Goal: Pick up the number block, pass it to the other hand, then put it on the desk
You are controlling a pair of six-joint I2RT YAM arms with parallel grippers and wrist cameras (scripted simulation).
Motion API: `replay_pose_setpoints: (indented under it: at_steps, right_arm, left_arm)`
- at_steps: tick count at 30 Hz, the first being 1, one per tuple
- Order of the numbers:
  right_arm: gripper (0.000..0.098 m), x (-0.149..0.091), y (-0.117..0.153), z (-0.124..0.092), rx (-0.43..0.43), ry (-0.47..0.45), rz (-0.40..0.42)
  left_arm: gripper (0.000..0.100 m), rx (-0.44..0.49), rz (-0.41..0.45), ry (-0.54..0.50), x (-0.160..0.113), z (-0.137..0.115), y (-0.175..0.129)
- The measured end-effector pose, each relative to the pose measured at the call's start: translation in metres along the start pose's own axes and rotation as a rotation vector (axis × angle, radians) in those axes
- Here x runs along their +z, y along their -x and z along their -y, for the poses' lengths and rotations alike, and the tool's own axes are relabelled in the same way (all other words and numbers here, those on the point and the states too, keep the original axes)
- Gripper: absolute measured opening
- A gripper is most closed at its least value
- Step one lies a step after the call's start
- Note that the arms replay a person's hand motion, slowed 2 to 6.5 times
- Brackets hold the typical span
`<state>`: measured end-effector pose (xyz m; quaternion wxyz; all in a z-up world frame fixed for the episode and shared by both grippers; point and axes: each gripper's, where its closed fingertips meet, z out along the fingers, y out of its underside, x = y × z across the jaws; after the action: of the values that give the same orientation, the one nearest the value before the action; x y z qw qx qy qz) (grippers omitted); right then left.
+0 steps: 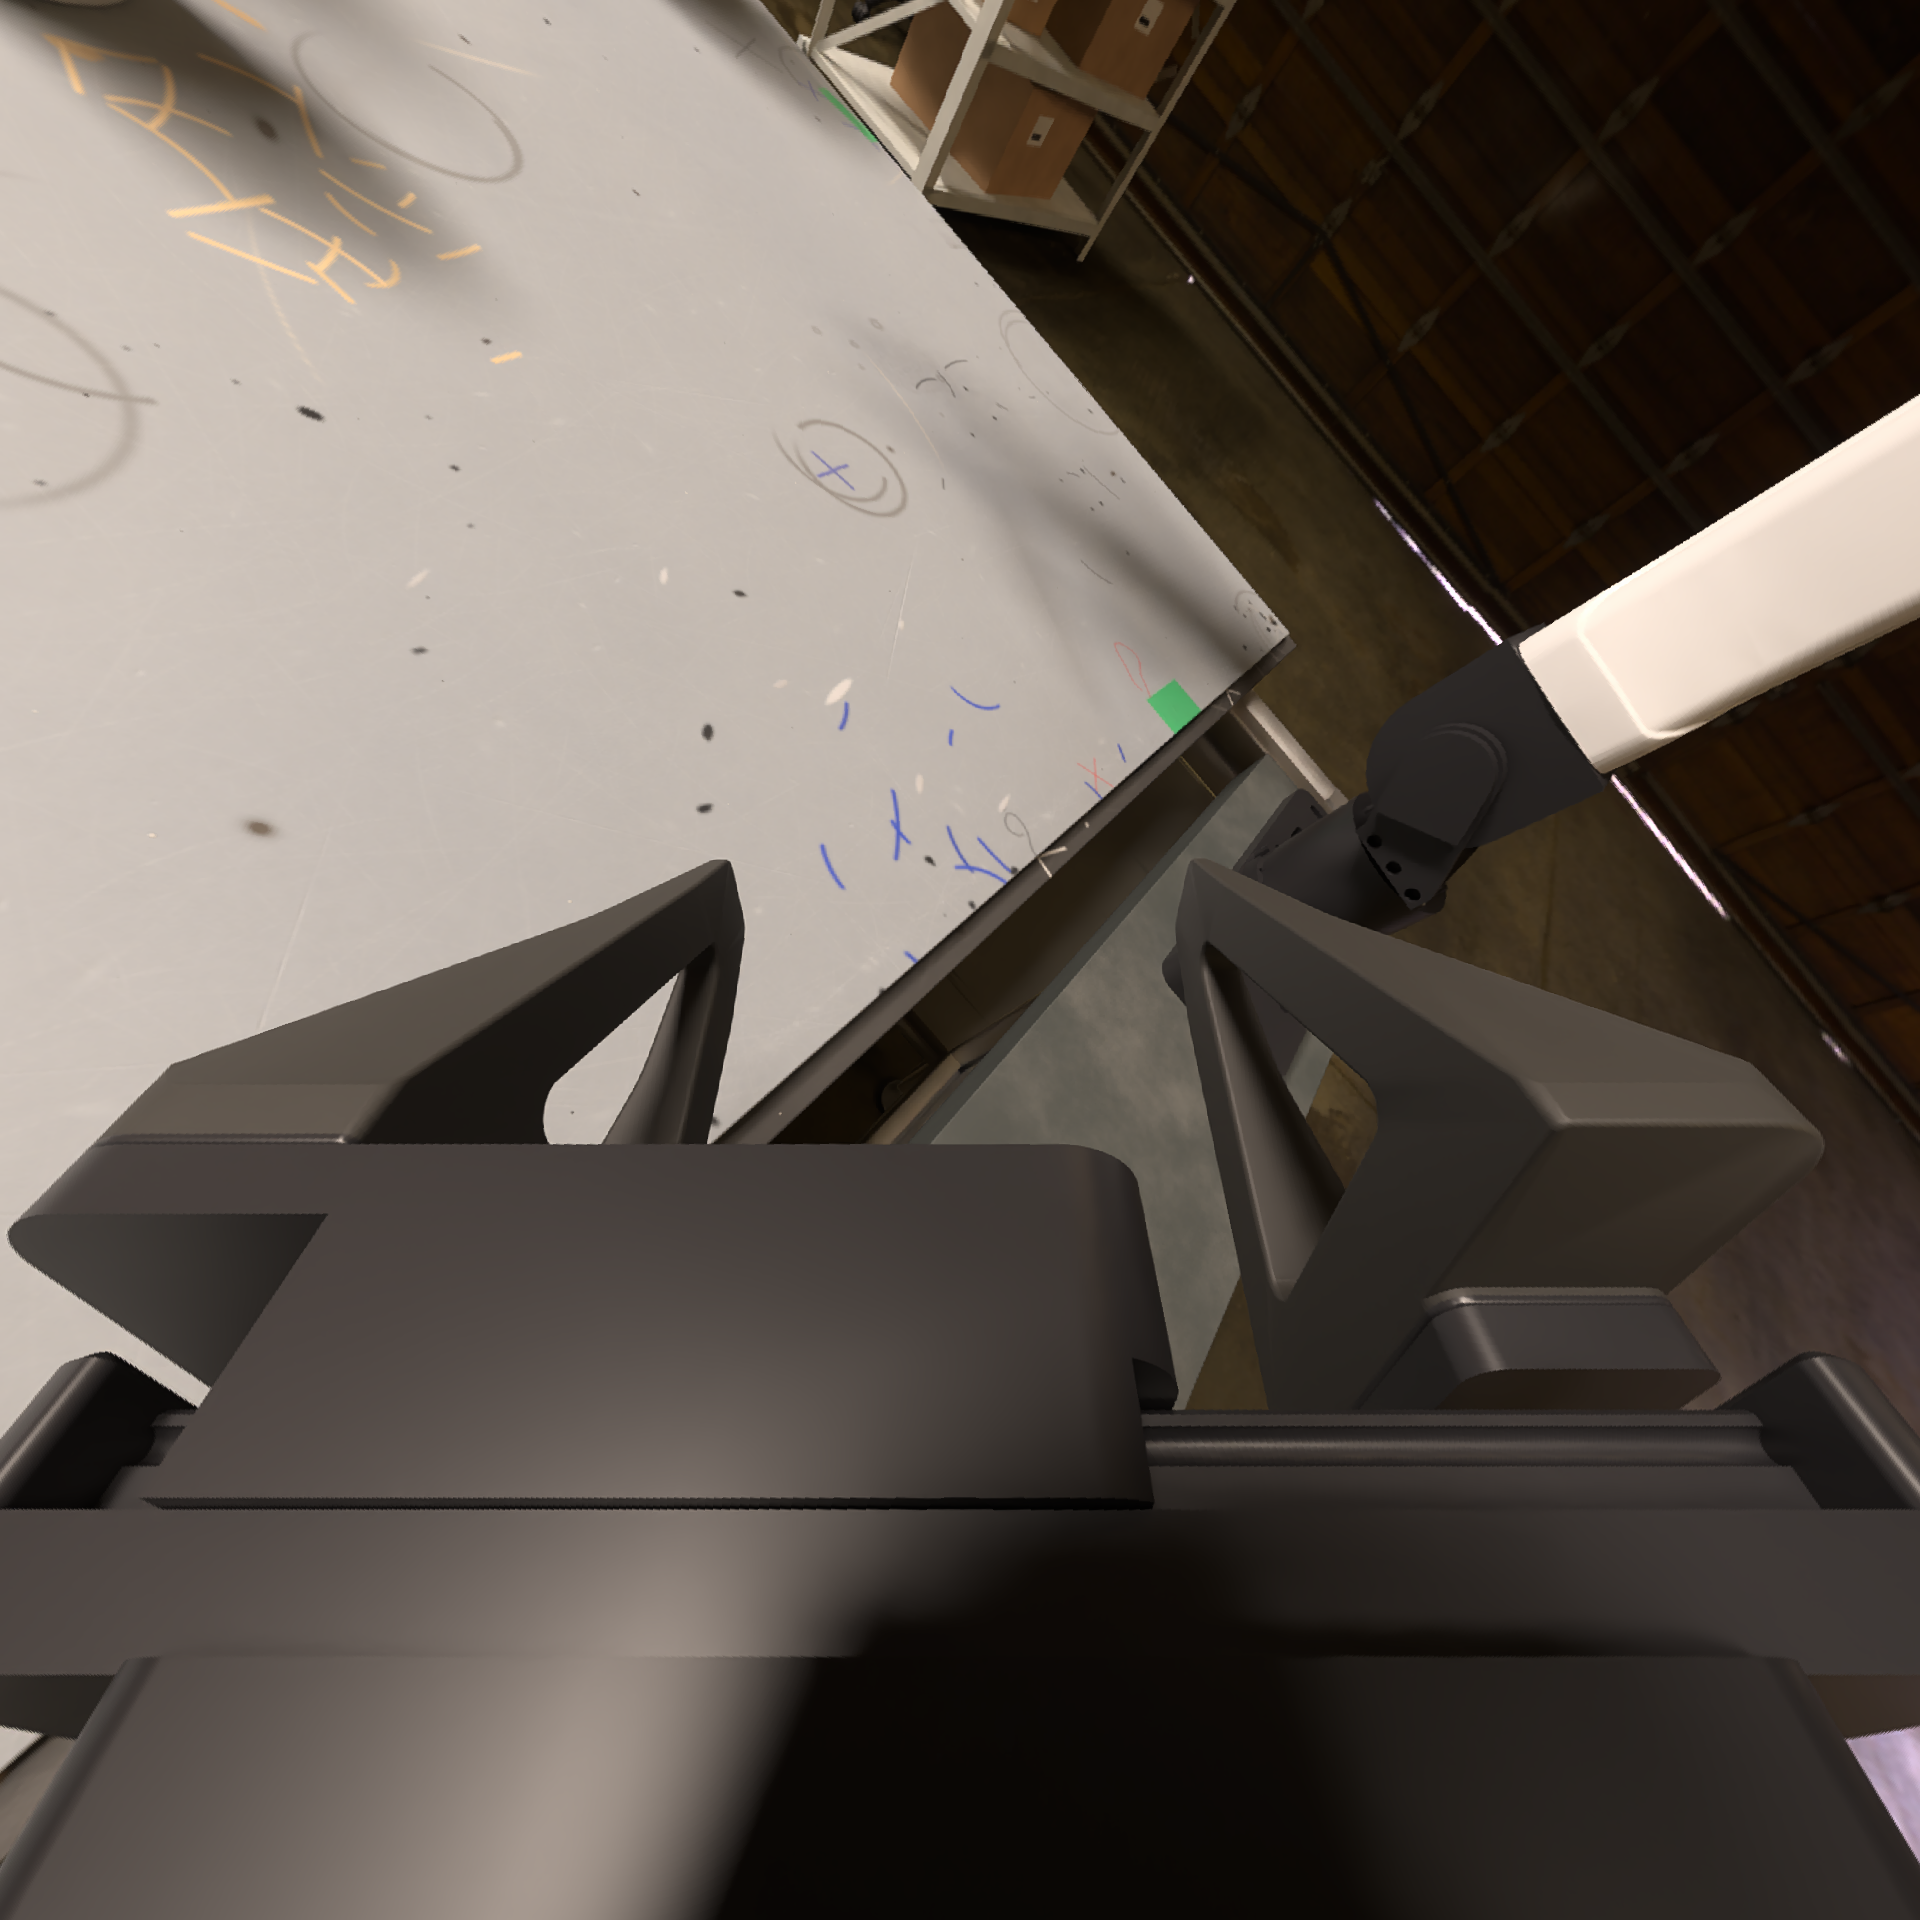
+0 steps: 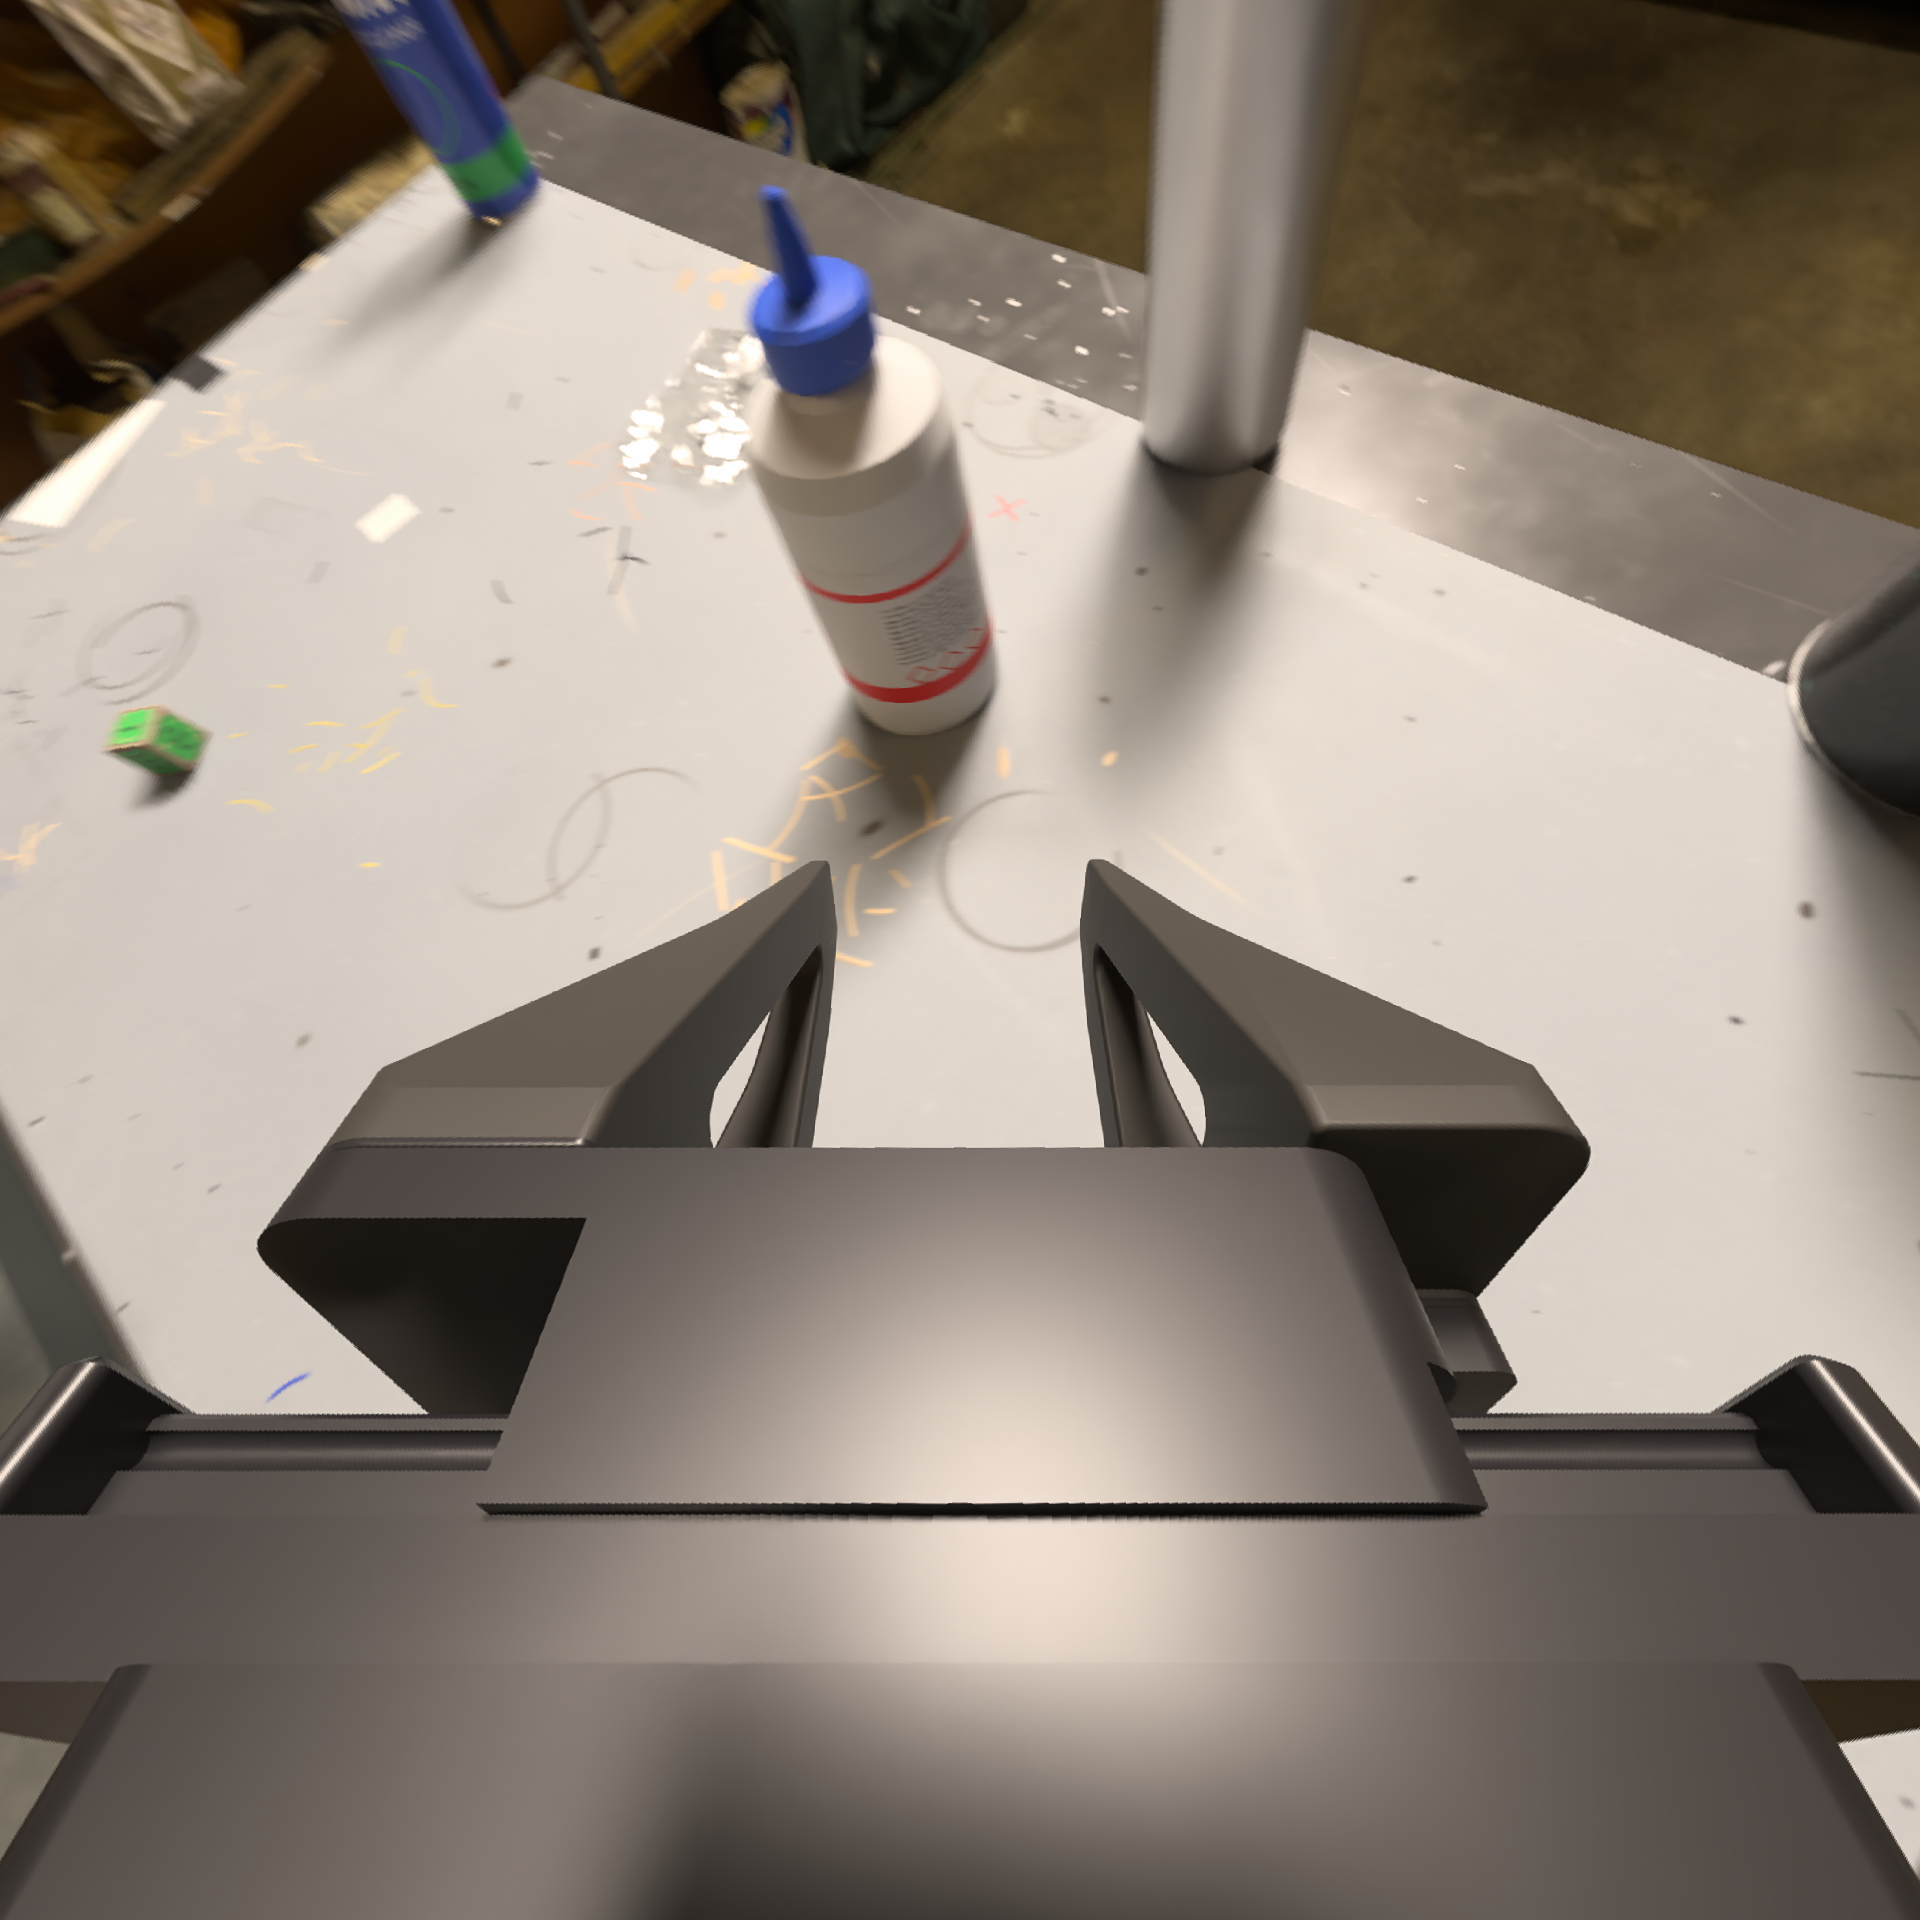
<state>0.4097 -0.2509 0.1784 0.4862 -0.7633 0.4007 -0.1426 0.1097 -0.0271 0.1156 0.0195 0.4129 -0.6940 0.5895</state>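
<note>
The number block is a small green cube lying on the pale desk at the far left of the right wrist view. My right gripper is open and empty, above the desk, well to the right of the block. My left gripper is open and empty, tilted over the desk's edge. The block does not show in the left wrist view.
A white bottle with a blue nozzle cap stands ahead of the right gripper. A blue and green can stands at the far left corner. A grey post rises at the back right. The other arm's white link and a shelf with boxes show beyond the desk.
</note>
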Motion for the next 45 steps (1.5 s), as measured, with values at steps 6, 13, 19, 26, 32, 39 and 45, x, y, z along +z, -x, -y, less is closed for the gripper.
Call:
replay_pose_setpoints:
  at_steps: [6, 13, 19, 26, 32, 39, 45]
  right_arm:
    - [0.0429, -0.03, 0.06, -0.018, -0.01, -0.055, 0.179]
    - [0.0445, -0.05, 0.126, -0.05, -0.021, -0.042, 0.381]
    - [0.0445, -0.053, 0.17, -0.079, -0.043, -0.034, 0.482]
    - [0.0444, -0.047, 0.208, -0.108, -0.049, -0.013, 0.565]
    - [0.0444, -0.041, 0.231, -0.128, -0.046, -0.004, 0.622]
    - [0.0454, -0.034, 0.242, -0.146, -0.077, 0.014, 0.632]
    - [0.0518, -0.026, 0.241, -0.154, -0.12, 0.046, 0.599]
  left_arm:
    - [0.072, 0.046, 0.014, 0.036, -0.014, 0.006, -0.004]
    - [0.076, 0.125, 0.076, 0.062, -0.04, 0.02, 0.0]
    - [0.076, 0.222, 0.191, 0.098, -0.069, 0.032, 0.018]
    - [0.075, 0.306, 0.342, 0.197, -0.099, 0.045, 0.051]
    - [0.074, 0.365, 0.473, 0.296, -0.121, 0.056, 0.087]
    - [0.068, 0.438, 0.608, 0.445, -0.14, 0.062, 0.133]
    - [0.067, 0.471, 0.661, 0.582, -0.148, 0.06, 0.17]
